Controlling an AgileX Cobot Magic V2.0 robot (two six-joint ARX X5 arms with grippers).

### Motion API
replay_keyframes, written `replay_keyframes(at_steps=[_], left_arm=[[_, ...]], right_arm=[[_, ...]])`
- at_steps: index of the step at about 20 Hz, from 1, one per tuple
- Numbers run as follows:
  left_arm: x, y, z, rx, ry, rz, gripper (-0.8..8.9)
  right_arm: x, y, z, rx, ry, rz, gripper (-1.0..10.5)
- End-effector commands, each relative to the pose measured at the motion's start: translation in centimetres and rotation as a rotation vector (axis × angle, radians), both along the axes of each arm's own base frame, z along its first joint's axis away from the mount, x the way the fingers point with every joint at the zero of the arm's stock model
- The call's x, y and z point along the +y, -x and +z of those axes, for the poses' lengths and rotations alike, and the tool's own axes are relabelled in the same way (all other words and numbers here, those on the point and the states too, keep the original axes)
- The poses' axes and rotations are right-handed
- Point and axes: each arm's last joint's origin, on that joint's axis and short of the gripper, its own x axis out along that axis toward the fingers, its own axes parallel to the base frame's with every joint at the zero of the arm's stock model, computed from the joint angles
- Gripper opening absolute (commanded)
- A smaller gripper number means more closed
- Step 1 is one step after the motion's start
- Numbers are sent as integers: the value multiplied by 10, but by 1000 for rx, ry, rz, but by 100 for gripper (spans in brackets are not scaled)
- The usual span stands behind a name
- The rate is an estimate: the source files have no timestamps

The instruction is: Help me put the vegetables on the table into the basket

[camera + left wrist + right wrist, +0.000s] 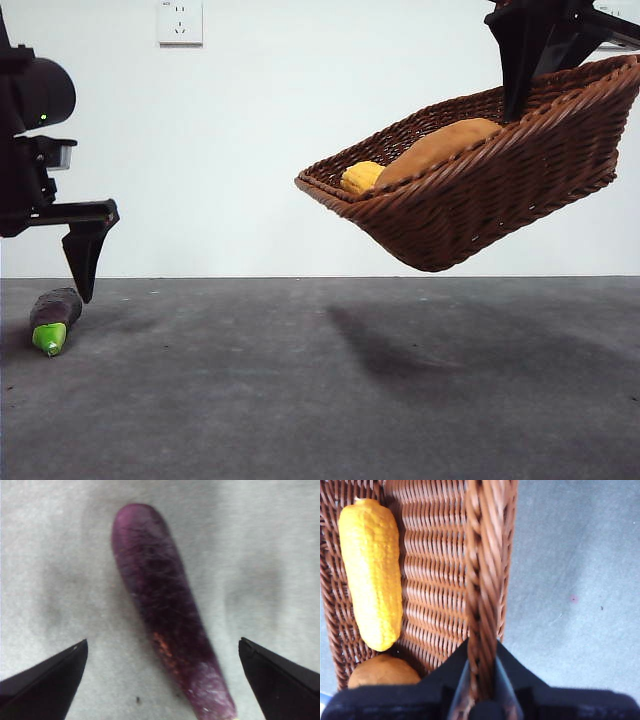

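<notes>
Grey speckled table (330, 400), white wall (300, 120).

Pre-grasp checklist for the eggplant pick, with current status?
1. Left tool open: ok.
2. Dark purple toy eggplant between its jaws: ok, though it lies at a slant to them.
3. Eggplant lying free on the dark grey table: ok.
4. Right tool clamped on the brown woven wicker basket rim: ok.
5. Basket level: not ok, tilted in the air.
6. Yellow corn piece and orange-brown potato inside: ok.
</notes>
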Motion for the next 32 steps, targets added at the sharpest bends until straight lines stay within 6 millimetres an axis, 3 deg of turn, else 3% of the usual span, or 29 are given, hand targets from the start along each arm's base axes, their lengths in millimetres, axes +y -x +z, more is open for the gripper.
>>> replay_keyframes(at_steps=[1, 3, 6, 8, 11, 13, 18, 22, 26, 30, 32], left_arm=[[3, -2, -12, 32, 11, 6, 502], [3, -4, -13, 31, 15, 5, 494], [3, -5, -13, 21, 13, -1, 225], [2, -5, -13, 14, 23, -6, 116], [3, -5, -13, 11, 20, -5, 111], [3, -6, -13, 8, 19, -8, 22], [-1, -5, -5, -9, 142, -65, 21], [-10, 5, 25, -71, 435, -225, 21], [-25, 28, 71, -176, 615, -379, 22], [-50, 62, 115, -296, 645, -511, 22], [-68, 75, 126, -326, 644, -583, 22]], right_arm=[[1, -2, -2, -4, -10, 11, -17], [2, -3, -2, -8, -11, 10, -17], [2, -3, -2, -8, -11, 10, -17], [2, -3, -2, -8, -11, 10, -17], [2, -3, -2, -7, -12, 8, -17], [2, -3, -2, -7, -12, 7, -17], [2, -3, -2, -7, -12, 7, -17], [2, -3, -1, -9, -12, 6, -17], [2, -3, -1, -9, -14, 3, -17], [2, -4, -1, -12, -18, -5, -17], [2, -4, -1, -11, -23, -16, -17]])
